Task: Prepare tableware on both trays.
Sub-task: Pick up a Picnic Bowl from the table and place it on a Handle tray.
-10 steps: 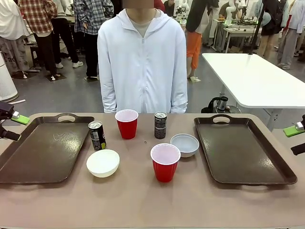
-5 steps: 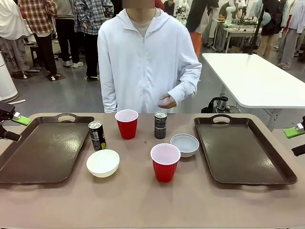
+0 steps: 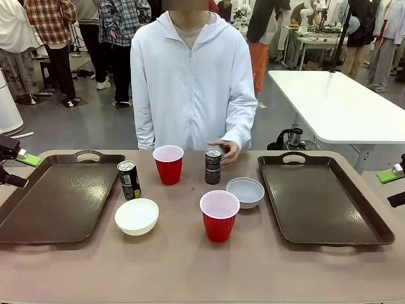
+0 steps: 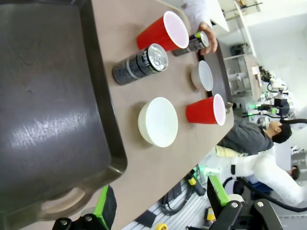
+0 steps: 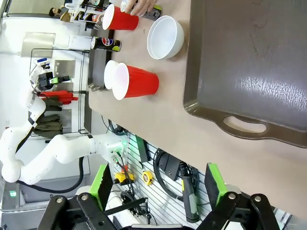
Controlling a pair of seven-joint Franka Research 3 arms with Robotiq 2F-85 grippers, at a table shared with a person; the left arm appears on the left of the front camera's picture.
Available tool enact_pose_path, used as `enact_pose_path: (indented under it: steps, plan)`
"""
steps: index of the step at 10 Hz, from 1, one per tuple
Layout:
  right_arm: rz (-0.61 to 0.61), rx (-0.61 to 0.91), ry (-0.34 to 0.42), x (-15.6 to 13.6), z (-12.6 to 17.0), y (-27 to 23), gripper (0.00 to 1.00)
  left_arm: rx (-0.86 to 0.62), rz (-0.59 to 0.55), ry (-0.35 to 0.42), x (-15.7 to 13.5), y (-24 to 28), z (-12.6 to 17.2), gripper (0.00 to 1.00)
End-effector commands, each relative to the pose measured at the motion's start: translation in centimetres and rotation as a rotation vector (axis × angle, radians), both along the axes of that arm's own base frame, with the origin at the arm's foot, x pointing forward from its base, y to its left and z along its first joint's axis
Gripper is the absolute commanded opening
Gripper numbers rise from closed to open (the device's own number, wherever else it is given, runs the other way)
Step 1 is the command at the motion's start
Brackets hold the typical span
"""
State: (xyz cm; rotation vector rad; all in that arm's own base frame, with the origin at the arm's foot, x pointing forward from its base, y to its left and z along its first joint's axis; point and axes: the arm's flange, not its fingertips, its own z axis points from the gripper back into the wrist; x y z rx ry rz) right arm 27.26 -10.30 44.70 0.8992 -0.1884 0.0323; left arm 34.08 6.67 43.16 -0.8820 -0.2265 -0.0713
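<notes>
Six pieces of tableware stand on the desk [image 3: 190, 266] around the near red cup [image 3: 219, 215], none yet on the left tray [image 3: 57, 202] or right tray [image 3: 323, 202]. The cream bowl [image 3: 137, 216] and an upright can [image 3: 128, 179] lie to its left, nearer the left claw [image 3: 23, 170]. The grey bowl [image 3: 245, 192] sits just right, nearer the right claw [image 3: 392, 187]. Both claws gape empty. A person's hand [image 3: 226, 150] touches the far can [image 3: 213, 166].

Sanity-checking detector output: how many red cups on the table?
2. Far red cup stands between left can and right can; near red cup stands nearer the robot, left of grey-white bowl. None seem hidden.
</notes>
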Motion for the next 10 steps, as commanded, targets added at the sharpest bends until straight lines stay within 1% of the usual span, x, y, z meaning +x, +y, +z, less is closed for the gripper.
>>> enact_pose_path:
  steps: [1,4,6,7,8,9,10]
  plan:
    - [-0.001,0.017,-0.003,0.1,0.2,0.1,1.00,-0.016,-0.002,-0.004,0.0,0.1,0.0,1.00]
    - [-0.001,0.017,-0.003,0.1,0.2,0.1,1.00,0.000,0.000,0.000,0.0,0.0,0.0,1.00]
    - [-0.001,0.017,-0.003,0.1,0.2,0.1,1.00,0.162,-0.016,-0.018,-1.1,-3.4,2.5,1.00]
    - [-0.001,0.017,-0.003,0.1,0.2,0.1,1.00,0.235,-0.006,-0.023,-1.5,-5.3,4.1,1.00]
    - [-0.001,0.017,-0.003,0.1,0.2,0.1,1.00,0.342,-0.029,-0.030,-2.3,-8.2,5.4,1.00]
    - [-0.001,0.017,-0.003,0.1,0.2,0.1,1.00,0.468,-0.033,-0.031,-2.3,-11.4,6.0,1.00]
    - [-0.001,0.017,-0.003,0.1,0.2,0.1,1.00,0.590,-0.049,-0.009,-2.1,-14.7,5.4,1.00]
